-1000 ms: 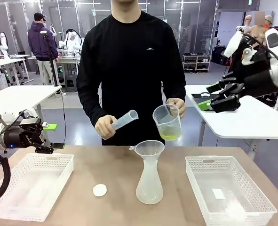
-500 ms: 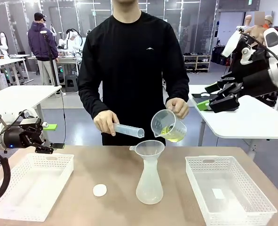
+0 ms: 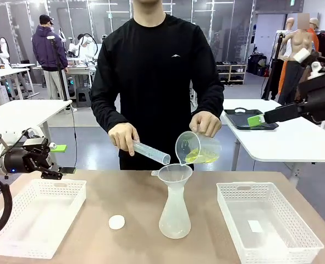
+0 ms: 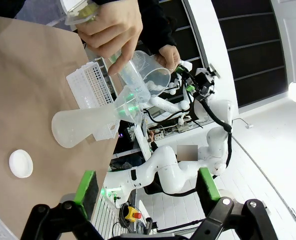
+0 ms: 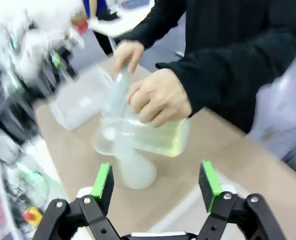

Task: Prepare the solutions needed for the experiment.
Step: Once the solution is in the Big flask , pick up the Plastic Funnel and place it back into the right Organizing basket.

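Hand (image 3: pixel 205 123) tips clear beaker (image 3: pixel 192 144) of yellow-green solution (image 3: pixel 200 158) over translucent funnel (image 3: pixel 175 173) to pour. Left tool (image 4: pixel 145 186), right tool (image 5: pixel 157 184): spread, empty.

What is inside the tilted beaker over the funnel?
Yellow-green liquid pools along the lower wall of the beaker, toward its lip above the funnel. The person's hand covers its upper side.

The clear, glossy plastic beaker (image 3: pixel 194 145) holds translucent yellow-green liquid (image 3: pixel 202 157); the frosted matt plastic conical flask (image 3: pixel 175 219) stands on a smooth, matt tan tabletop (image 3: pixel 124 192).
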